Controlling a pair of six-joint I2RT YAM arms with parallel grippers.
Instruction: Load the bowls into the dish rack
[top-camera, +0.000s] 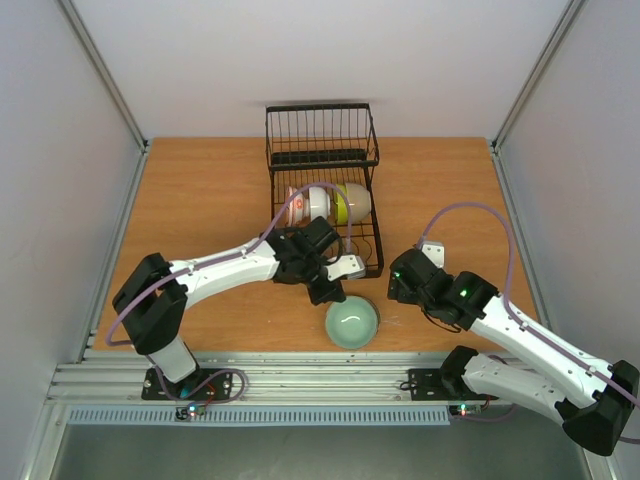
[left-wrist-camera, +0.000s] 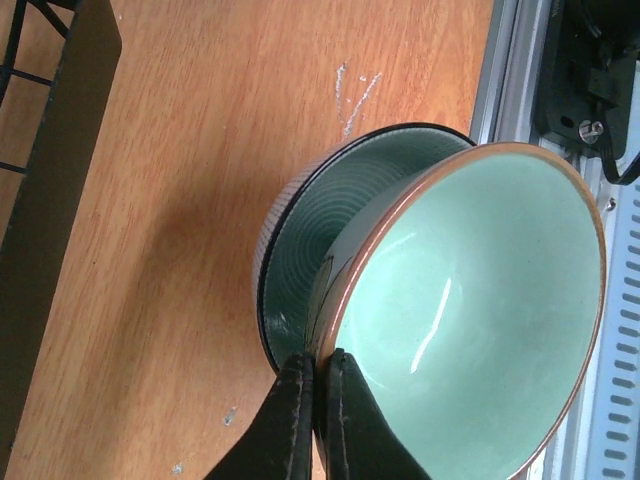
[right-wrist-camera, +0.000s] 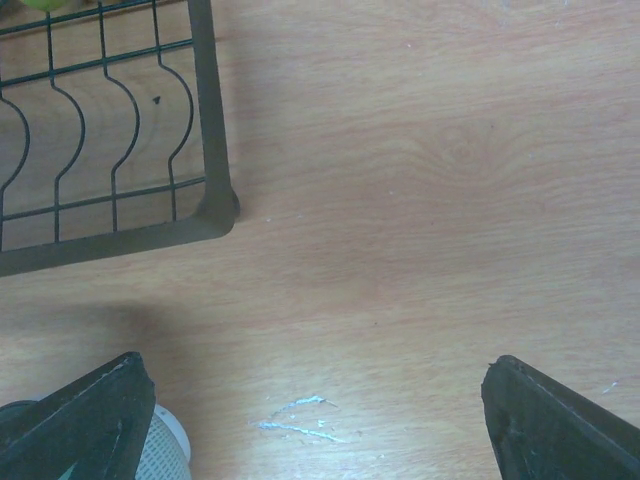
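Observation:
The black wire dish rack (top-camera: 322, 190) stands at the back middle of the table. Three bowls stand on edge in it: a red-orange patterned one (top-camera: 297, 200), a white one (top-camera: 320, 203) and a yellow-green one (top-camera: 353, 203). Two celadon bowls (top-camera: 352, 322) sit stacked in front of the rack. My left gripper (left-wrist-camera: 320, 362) is shut on the rim of the upper pale bowl (left-wrist-camera: 470, 310), which tilts out of the darker ribbed bowl (left-wrist-camera: 300, 260). My right gripper (right-wrist-camera: 320, 420) is open and empty over bare table, right of the rack's front corner (right-wrist-camera: 205, 120).
The rack's frame (left-wrist-camera: 60, 150) lies close behind the stacked bowls. The metal rail (top-camera: 300, 380) and the right arm's base (left-wrist-camera: 600, 80) run along the near edge just beyond them. The ribbed bowl's edge (right-wrist-camera: 165, 450) shows by my right gripper's left finger.

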